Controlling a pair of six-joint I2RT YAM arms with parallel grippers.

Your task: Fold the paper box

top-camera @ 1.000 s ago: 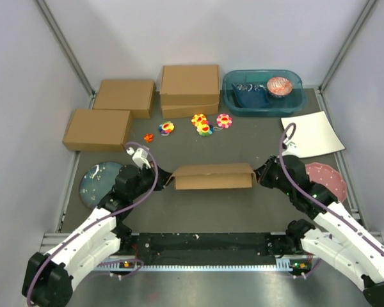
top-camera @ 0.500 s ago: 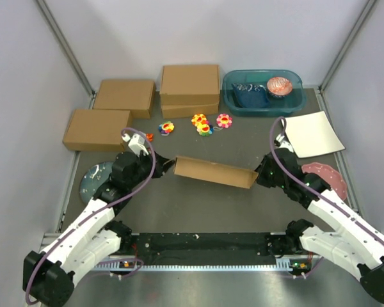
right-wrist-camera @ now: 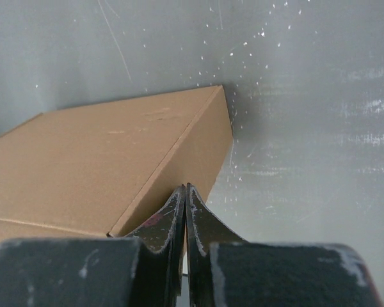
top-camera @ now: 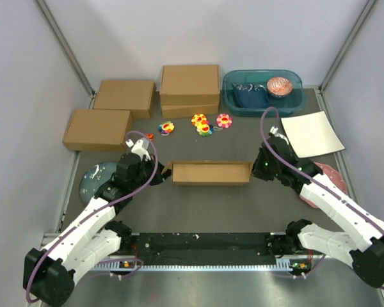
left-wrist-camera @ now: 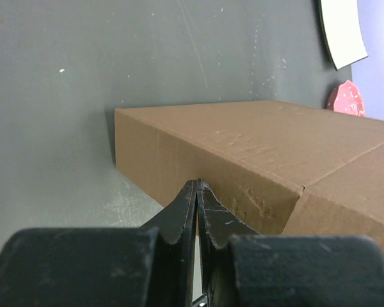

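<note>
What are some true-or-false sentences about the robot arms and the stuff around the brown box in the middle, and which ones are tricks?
1. The paper box lies between the left gripper and the right gripper. True.
2. Both grippers are wide open. False: both are shut, with their tips at the ends of the paper box.
3. The white sheet lies on the left. False: it lies on the right, near the blue bin.
4. The blue bin has things inside it. True.
</note>
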